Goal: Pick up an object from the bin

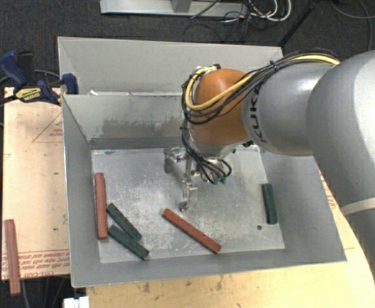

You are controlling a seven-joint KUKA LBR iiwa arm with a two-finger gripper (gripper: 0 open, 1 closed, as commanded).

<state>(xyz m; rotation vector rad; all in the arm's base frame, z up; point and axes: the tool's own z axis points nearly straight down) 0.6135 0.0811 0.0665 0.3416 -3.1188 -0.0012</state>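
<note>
Apparently early on: saw gripper (pixel 185 202) low at bin (pixel 238 226) centre, could not tell whether open or closed, nothing visibly held; found red bar (pixel 191 231) just beside it, flat, unpicked. Judged grasping and lifting left to do.

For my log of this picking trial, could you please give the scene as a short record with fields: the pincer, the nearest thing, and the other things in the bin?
bin: grey metal, five loose sticks on its floor
pincer: over bare floor near the middle
nearest thing: red-brown stick, lying diagonally just in front of the pincer
left side: second red-brown stick, lengthwise along the wall
front left: two dark green sticks, close together
right side: lone dark green stick
</note>
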